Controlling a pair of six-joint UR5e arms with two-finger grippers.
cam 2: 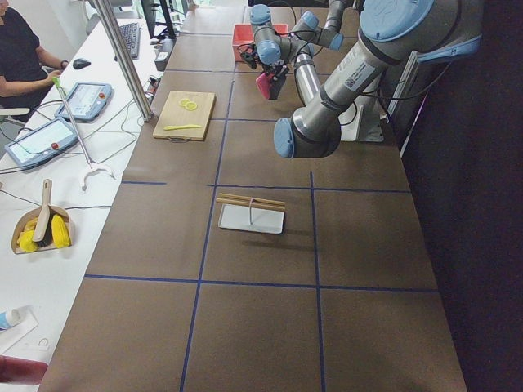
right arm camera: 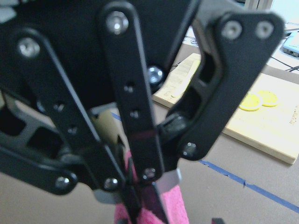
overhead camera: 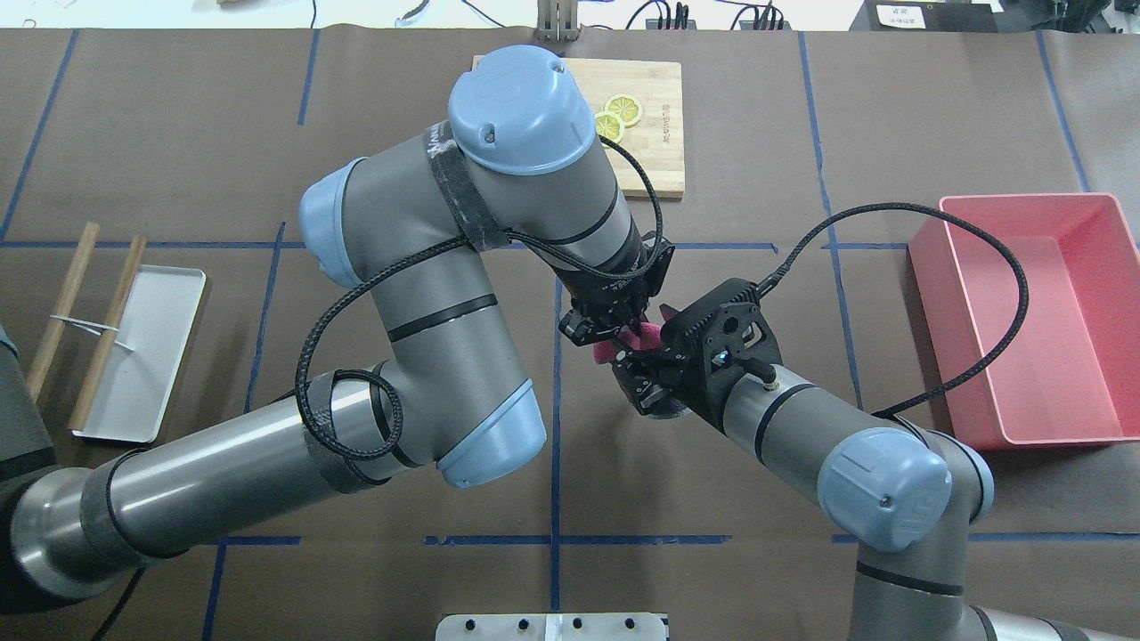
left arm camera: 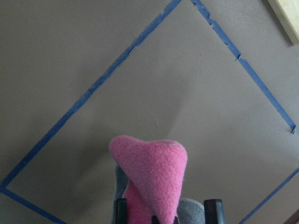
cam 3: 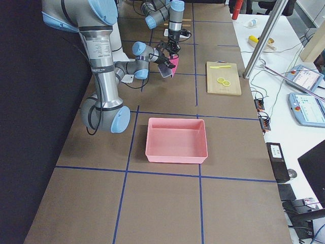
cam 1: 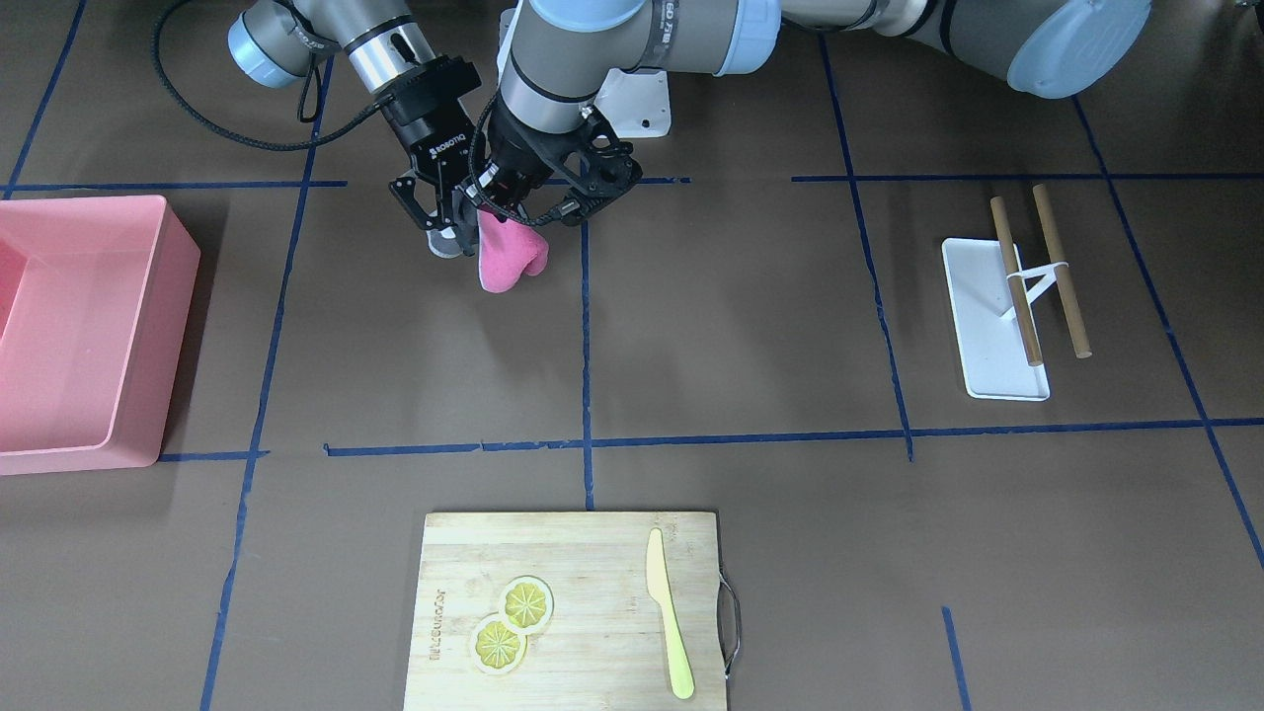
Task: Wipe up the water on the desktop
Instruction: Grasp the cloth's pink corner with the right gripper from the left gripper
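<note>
The brown desktop (cam 1: 741,316) with its blue tape grid shows no water that I can make out. My left gripper (cam 1: 491,209) reaches across from its side and is shut on a pink cloth (cam 1: 509,259), which hangs from it well above the surface. The cloth also shows in the left wrist view (left arm camera: 152,172) and the right wrist view (right arm camera: 175,207). My right gripper (cam 1: 446,229) is open right beside the cloth's top, almost touching the left gripper. In the overhead view the two grippers meet at the cloth (overhead camera: 655,332).
A pink bin (cam 1: 173,296) stands at the end of the table on my right. A wooden cutting board (cam 1: 592,553) with two lemon slices (cam 1: 513,617) and a yellow knife (cam 1: 669,612) lies at the far edge. A white tray (cam 1: 978,326) with two wooden sticks lies on my left.
</note>
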